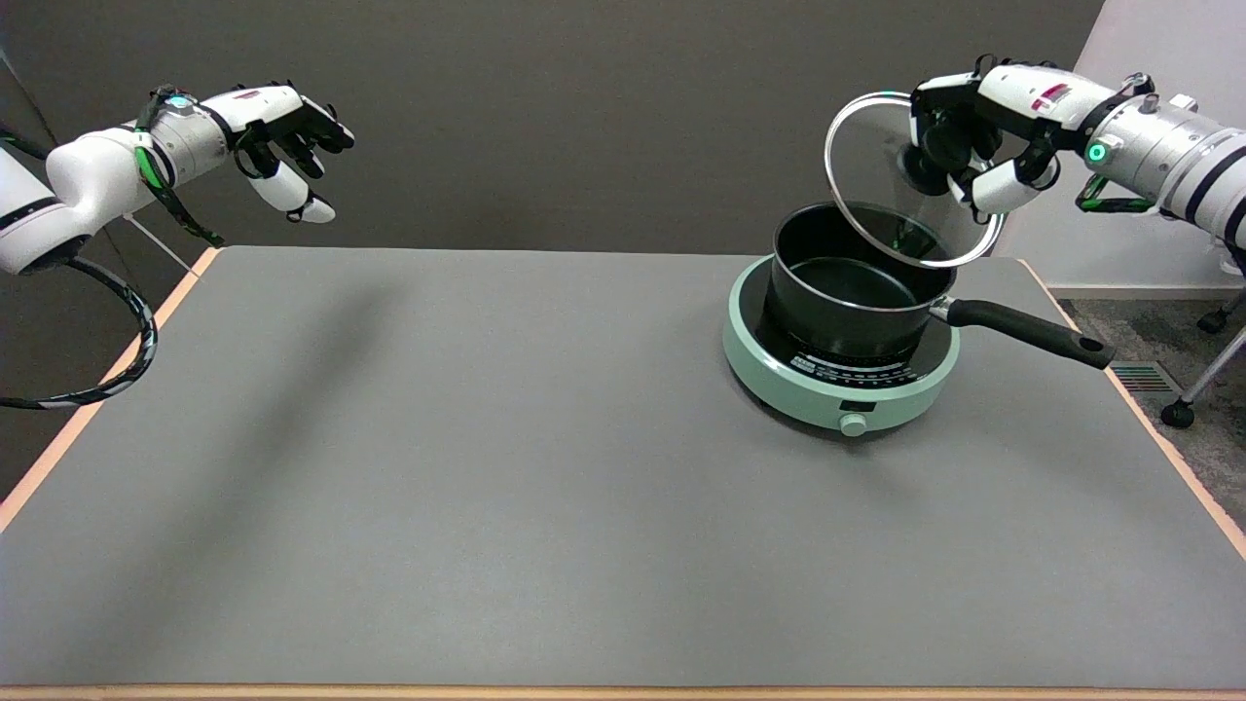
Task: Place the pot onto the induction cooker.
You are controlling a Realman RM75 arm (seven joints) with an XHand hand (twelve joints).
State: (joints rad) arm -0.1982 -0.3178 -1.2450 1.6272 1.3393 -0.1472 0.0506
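Table [467, 467]: grey top with a pale orange edge, spreading wide below and to the left of the right hand; its near part lies well apart from the hand.
Induction cooker [779, 378]: round, mint-green body with a black glass top and a small knob on its front rim; it sits on the table below the right hand and somewhat to its left in the picture.
Pot [857, 312]: black saucepan standing upright on the cooker's black top, open and dark inside; it lies under the hand, lower and nearer to the camera.
Pot handle [1032, 333]: long and black, pointing out to the picture's right over the cooker's rim and above the table, below the hand.
Lid [876, 170]: round glass with a metal rim, tilted steeply so its face turns toward the camera; it is lifted off the pot, its lower rim just above the pot's far edge.
Right hand [973, 156]: black-and-white, reaching in from the upper right; its fingers are curled around the lid's dark knob, so it holds the lid in the air above the pot.
Right arm [1168, 161]: white and silver, with a green light at the wrist, behind the hand toward the right edge.
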